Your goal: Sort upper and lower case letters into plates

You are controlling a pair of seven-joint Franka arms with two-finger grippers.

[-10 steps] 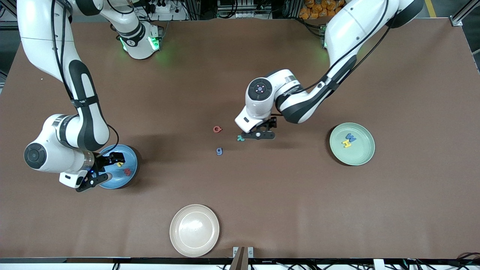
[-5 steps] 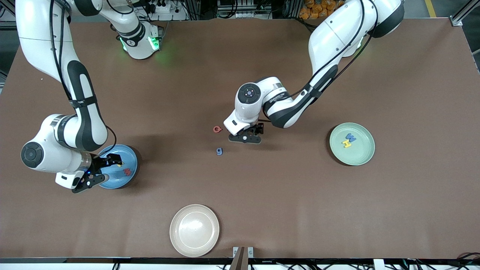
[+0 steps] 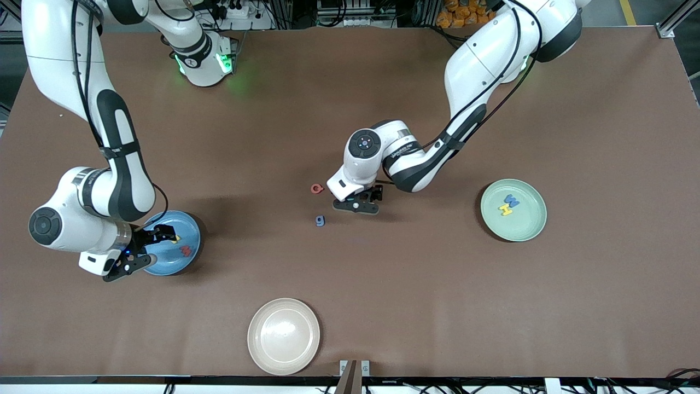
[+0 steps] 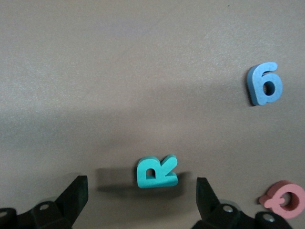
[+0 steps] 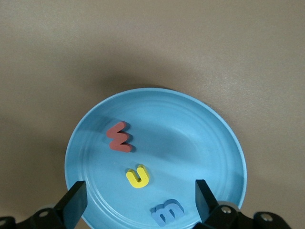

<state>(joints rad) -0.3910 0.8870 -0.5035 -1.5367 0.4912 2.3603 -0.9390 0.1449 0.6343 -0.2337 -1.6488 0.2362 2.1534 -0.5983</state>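
Blue plate (image 5: 190, 143) holds a red, a yellow (image 5: 137, 177) and a blue letter; right gripper (image 5: 138, 200) hovers over it, jaws spread. Green plate (image 3: 528, 227) holds two letters. Left gripper (image 4: 140, 193), jaws spread, straddles the teal R (image 4: 156, 172) mid-counter.

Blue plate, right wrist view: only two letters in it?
No, the blue plate holds three letters: a red one, a yellow one and a blue one.
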